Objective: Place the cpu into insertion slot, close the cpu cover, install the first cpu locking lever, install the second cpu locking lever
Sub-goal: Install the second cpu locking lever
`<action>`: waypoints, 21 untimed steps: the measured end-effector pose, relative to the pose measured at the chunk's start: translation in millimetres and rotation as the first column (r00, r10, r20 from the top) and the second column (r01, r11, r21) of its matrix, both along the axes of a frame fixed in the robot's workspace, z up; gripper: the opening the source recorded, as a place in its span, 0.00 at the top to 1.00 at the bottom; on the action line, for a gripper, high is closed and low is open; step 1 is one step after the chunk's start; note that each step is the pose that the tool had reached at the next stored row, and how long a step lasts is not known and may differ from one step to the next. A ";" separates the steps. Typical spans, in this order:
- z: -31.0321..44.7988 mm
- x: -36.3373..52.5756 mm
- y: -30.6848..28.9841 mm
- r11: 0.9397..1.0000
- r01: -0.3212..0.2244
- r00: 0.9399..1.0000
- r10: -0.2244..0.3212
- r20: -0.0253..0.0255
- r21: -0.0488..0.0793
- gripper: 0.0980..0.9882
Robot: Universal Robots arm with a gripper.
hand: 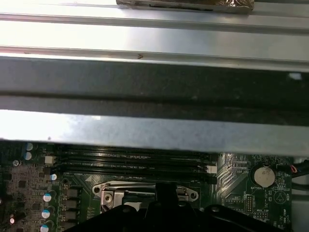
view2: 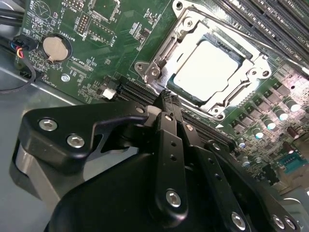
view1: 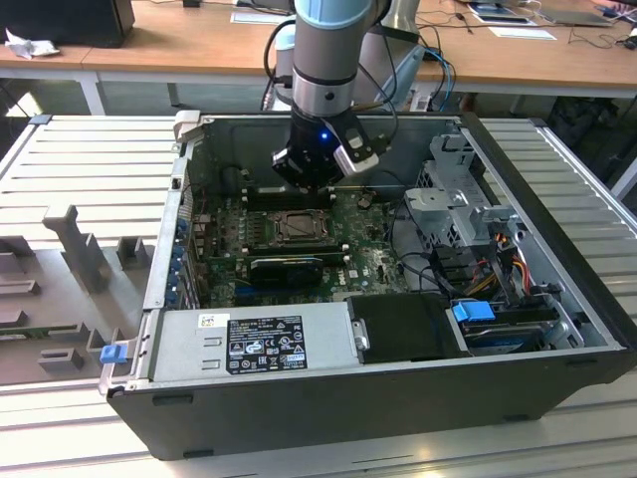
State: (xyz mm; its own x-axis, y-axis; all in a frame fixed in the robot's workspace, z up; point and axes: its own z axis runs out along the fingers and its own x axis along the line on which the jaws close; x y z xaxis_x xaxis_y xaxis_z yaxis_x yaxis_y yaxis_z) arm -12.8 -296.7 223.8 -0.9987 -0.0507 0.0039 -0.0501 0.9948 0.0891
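Cpu [view2: 205,67] seated in slot [view2: 251,65] mid-board, cover [view2: 193,21] down around it, gripper [view2: 166,99] clenched on nothing at the socket's edge beside a lever [view2: 166,48]; judged lever-locking step, calling for a controlled press and hook.

circuit board [view2: 96,72]: green, dotted with silver-topped capacitors | cpu [view2: 205,70]: pale silver-grey top | cpu cover [view2: 169,46]: silvery metal | gripper [view2: 166,104]: matte black, silver screws | power-supply box [view1: 249,344]: grey, black label | clip [view1: 473,311]: blue
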 end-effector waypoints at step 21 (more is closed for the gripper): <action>23.8 0.0 -10.7 1.000 0.000 1.000 0.000 0.000 0.000 0.99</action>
State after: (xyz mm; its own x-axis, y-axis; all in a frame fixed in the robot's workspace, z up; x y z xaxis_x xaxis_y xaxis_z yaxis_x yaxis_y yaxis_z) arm -12.8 -307.4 247.6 -0.9987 -0.0507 0.0040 -0.0501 0.9948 0.0891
